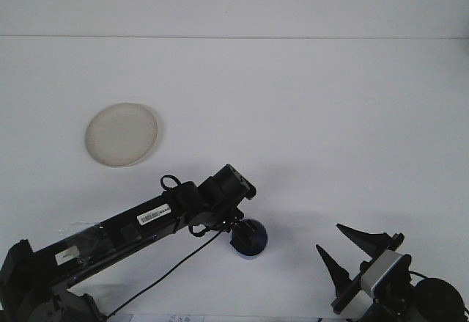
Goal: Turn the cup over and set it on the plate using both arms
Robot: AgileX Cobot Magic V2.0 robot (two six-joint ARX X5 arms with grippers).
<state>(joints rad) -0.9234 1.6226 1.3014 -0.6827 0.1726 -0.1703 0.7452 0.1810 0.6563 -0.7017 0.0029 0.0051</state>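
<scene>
The left gripper [245, 235] hangs over the blue cup [250, 243] near the white table's [308, 116] front edge, its fingers hidden, so I cannot tell their state, while the right gripper [343, 251] rests wide open, holding nothing, and the plate [122, 134] lies well apart.

The blue cup [251, 241] stands near the front of the worktop, largely covered from above so only its right side and lower wall show — while the round, cream-white plate [122, 134] lies flat well apart, back-left.
</scene>
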